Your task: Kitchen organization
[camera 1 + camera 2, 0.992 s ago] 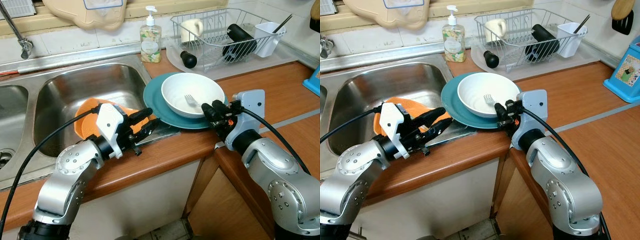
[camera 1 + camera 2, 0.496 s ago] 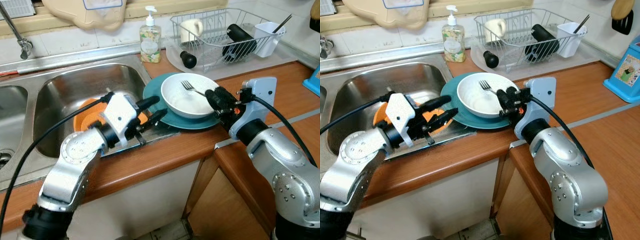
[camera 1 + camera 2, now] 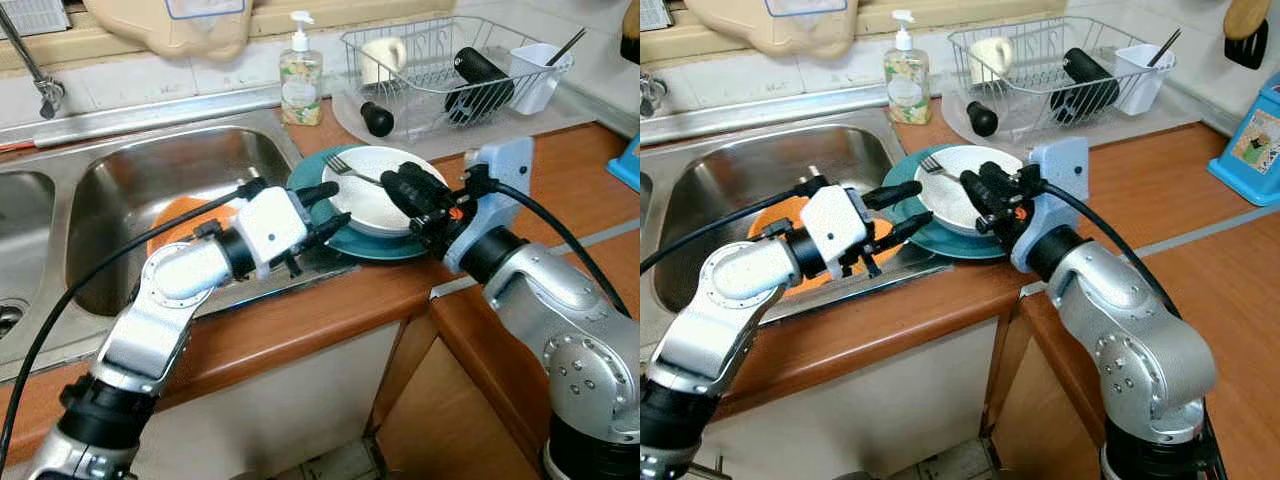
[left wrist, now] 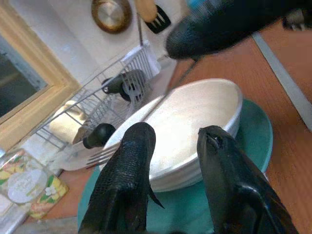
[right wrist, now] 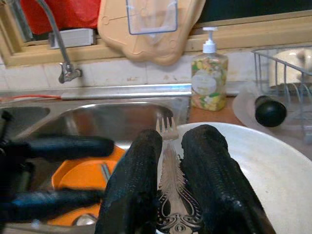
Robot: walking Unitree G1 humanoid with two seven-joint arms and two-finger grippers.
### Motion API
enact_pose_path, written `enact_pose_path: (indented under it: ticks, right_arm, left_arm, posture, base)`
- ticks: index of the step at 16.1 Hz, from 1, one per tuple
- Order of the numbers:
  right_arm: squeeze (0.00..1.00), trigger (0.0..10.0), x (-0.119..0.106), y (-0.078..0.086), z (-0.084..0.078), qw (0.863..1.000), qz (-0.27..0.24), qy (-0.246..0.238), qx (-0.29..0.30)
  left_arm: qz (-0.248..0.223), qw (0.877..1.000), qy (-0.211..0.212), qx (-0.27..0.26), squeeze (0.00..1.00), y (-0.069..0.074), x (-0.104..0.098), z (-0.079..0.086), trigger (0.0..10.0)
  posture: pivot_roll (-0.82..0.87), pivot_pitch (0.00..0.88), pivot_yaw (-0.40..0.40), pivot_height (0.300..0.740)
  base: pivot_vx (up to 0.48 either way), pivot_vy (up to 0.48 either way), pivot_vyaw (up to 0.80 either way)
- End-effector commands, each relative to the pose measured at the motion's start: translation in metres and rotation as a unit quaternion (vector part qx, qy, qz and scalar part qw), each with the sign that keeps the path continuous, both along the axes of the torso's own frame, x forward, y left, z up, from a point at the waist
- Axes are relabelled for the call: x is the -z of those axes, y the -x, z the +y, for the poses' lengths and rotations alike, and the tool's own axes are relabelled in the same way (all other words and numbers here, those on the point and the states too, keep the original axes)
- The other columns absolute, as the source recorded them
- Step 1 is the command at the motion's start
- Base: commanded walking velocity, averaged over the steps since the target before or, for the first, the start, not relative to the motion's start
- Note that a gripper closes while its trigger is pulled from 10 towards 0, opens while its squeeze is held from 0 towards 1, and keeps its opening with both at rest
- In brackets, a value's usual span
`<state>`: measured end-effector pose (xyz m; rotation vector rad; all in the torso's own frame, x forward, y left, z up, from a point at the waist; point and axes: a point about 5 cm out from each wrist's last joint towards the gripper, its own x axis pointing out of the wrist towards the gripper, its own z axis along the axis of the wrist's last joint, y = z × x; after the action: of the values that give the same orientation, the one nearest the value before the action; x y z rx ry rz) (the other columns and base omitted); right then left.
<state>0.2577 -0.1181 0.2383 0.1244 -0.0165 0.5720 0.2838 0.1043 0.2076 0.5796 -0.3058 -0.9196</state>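
Observation:
A white bowl (image 3: 372,200) sits on a teal plate (image 3: 378,246) on the wooden counter, just right of the sink. My right gripper (image 3: 405,188) hovers over the bowl, shut on a silver fork (image 3: 345,169) whose tines point toward the sink. The right wrist view has the fork (image 5: 169,170) pinched between the two black fingers, above the bowl (image 5: 273,170). My left gripper (image 3: 335,208) is open at the plate's left edge, its fingers level with the bowl's side (image 4: 195,126). An orange plate (image 3: 178,213) lies in the sink basin.
A wire dish rack (image 3: 450,60) with a mug, a black bottle and a white utensil cup (image 3: 535,75) stands at the back right. A soap bottle (image 3: 301,75) stands behind the sink (image 3: 130,170). A faucet (image 3: 35,70) is at far left, a blue box (image 3: 625,160) at far right.
The right gripper has lifted the fork out of the bowl and carried it toward the sink. The left gripper has moved right, from the sink edge to the plate's rim.

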Motion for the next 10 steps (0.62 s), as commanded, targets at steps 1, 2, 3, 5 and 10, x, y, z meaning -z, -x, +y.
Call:
enact_pose_path:
  ticks: [1,2,3,5,10]
  right_arm:
    - [0.0,0.0,-0.009,0.004,0.009,0.999,-0.017,-0.004,-0.028]
    - [0.0,0.0,-0.01,0.005,0.011,0.999,-0.018,-0.004,-0.036]
    - [0.0,0.0,-0.01,0.005,0.013,0.999,-0.017,-0.004,-0.041]
    - [0.0,0.0,-0.01,0.006,0.016,0.999,-0.015,-0.005,-0.049]
    - [0.0,0.0,-0.007,0.003,0.015,1.0,-0.008,0.0,-0.022]
  left_arm:
    - [-0.013,0.999,-0.032,0.003,0.0,-0.004,0.001,-0.001,10.0]
    - [-0.019,0.999,-0.047,-0.004,0.0,-0.008,0.002,-0.002,10.0]
    - [-0.024,0.998,-0.049,-0.009,0.0,-0.013,0.001,-0.003,10.0]
    - [-0.034,0.998,-0.056,-0.009,0.0,-0.017,-0.001,-0.005,10.0]
    - [-0.045,0.997,-0.066,0.003,0.0,-0.019,0.001,-0.007,10.0]
  posture:
    - [-0.14,0.0,0.045,0.74]
    - [-0.14,0.0,0.043,0.74]
    - [-0.13,0.0,0.038,0.74]
    - [-0.13,0.0,0.037,0.74]
    - [-0.14,0.0,0.041,0.74]
  base:
    - [0.0,0.0,0.0]
    - [0.0,0.0,0.0]
    - [0.0,0.0,0.0]
    - [0.0,0.0,0.0]
    - [0.0,0.0,0.0]
